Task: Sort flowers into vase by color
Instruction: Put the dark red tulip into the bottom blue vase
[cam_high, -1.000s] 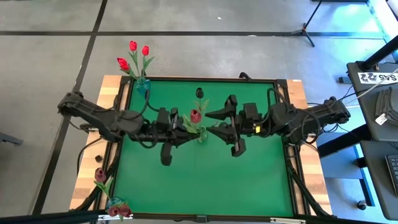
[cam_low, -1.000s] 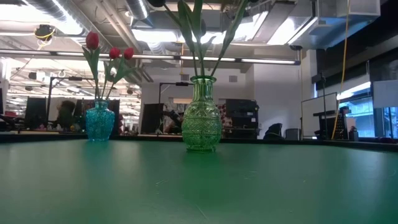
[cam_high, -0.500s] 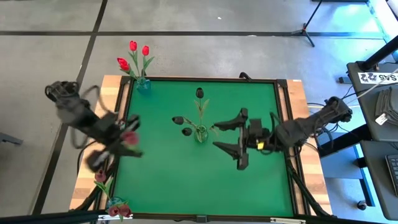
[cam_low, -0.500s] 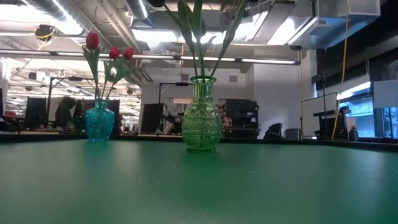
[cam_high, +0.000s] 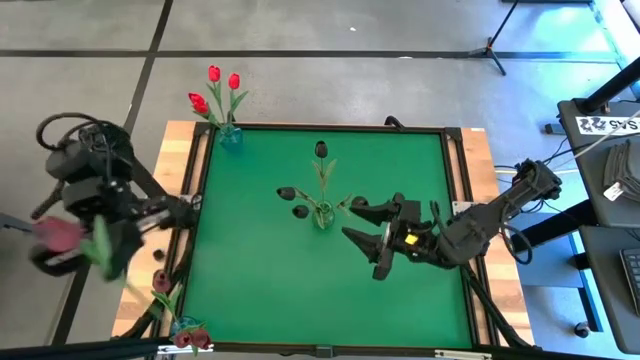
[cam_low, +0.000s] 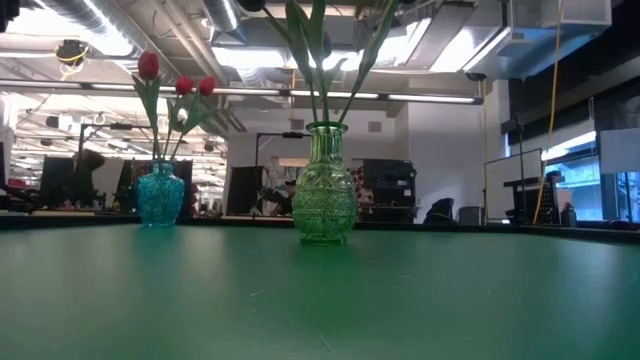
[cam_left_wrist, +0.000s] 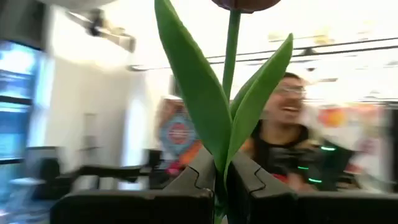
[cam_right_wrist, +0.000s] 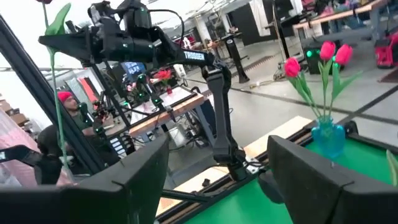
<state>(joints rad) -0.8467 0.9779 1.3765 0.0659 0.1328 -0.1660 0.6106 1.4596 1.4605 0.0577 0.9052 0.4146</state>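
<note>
High view: the green worktop fills the middle of the frame, set in a wooden border. The left arm reaches off the worktop's left edge, at the frame's middle left; its pincer is closed on the stem of a maroon tulip, blurred there. In the left wrist view the pincer has both fingers pressed together on the green stem between two leaves, the tulip standing upright with its dark head at the top edge; a person shows behind it in the room. The right arm comes in from the frame's right, and its pincer stands wide open and empty over the worktop, just right of the green vase. That vase sits near the worktop's centre and holds four near-black tulips. A blue vase at the worktop's upper left corner holds three red tulips. At the lower left corner, on the wooden border, stands a third vase with maroon tulips. In the low view the green vase stands at centre and the blue vase to its left.
</note>
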